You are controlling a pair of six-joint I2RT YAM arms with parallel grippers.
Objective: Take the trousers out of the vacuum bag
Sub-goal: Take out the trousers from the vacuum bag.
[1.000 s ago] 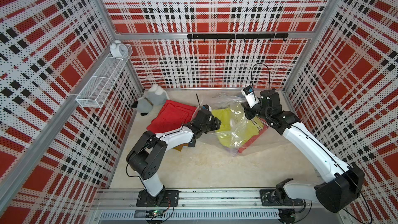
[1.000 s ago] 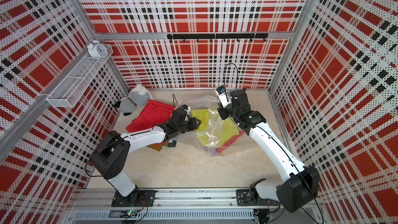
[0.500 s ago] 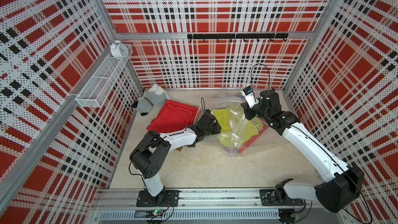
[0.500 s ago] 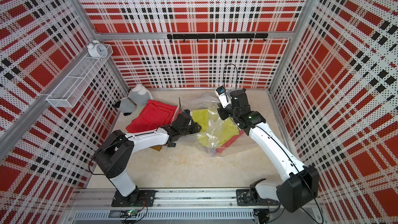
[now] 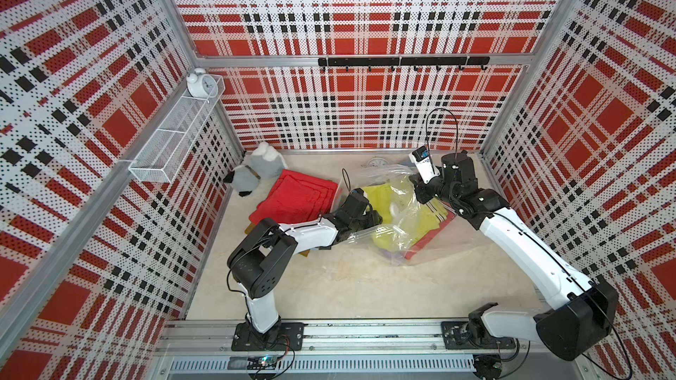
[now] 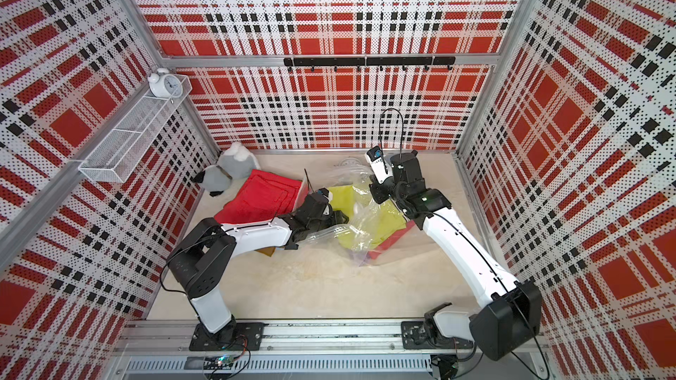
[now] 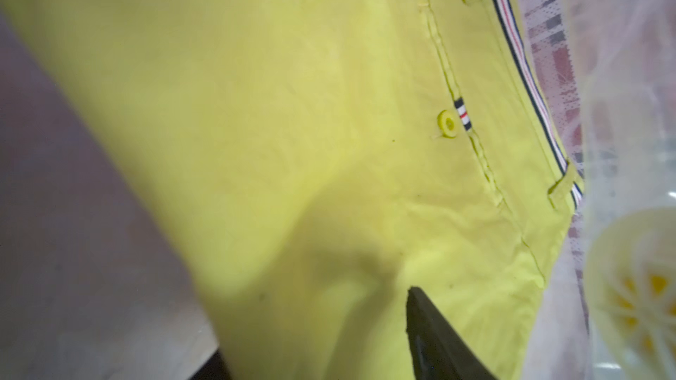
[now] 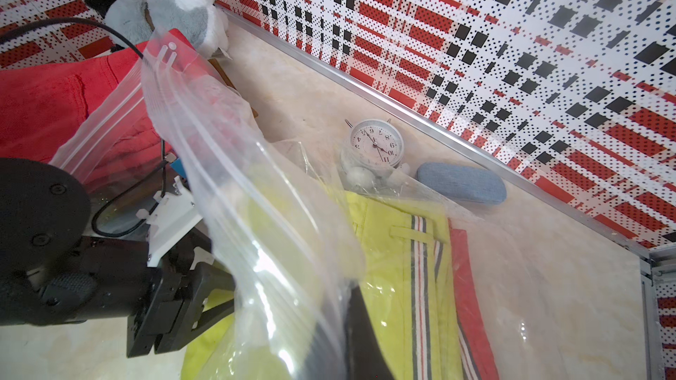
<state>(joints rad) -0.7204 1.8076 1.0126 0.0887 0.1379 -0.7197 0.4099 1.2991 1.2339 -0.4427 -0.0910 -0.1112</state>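
**Clear plastic, mouth lifted, yellow-green cloth inside**

Top views: the vacuum bag (image 5: 398, 182) (image 6: 360, 213) lies crumpled toward the back of the table (image 5: 347, 286), between my two arms. The yellow-green trousers (image 5: 380, 195) (image 6: 344, 195) are inside it, lying on the bagged red trousers (image 5: 435, 232) (image 6: 391, 241). The loose red trousers (image 5: 296, 199) (image 6: 263, 195) lie outside the bag, beside the plush toy (image 5: 256, 173). My left gripper (image 5: 376, 219) (image 6: 340, 217) reaches into the bag's mouth. My right gripper (image 5: 420, 191) (image 6: 376, 195) sits at the bag's raised upper edge.

Left wrist: yellow-green trousers (image 7: 292, 104) fill the view, with a striped waistband and one button. One of my fingers (image 7: 439, 341) lies low over the cloth. The valve cap (image 7: 636, 294) shows blurred through the film.

Right wrist: my left gripper (image 8: 226, 296) has its jaws apart and nothing clamped between them, pushed under the bag's zip strip. My right finger (image 8: 362, 341) is closed on the bag film (image 8: 234, 162) and holds it up. Behind the bag are an alarm clock (image 8: 376, 142) and a blue-grey case (image 8: 462, 186).
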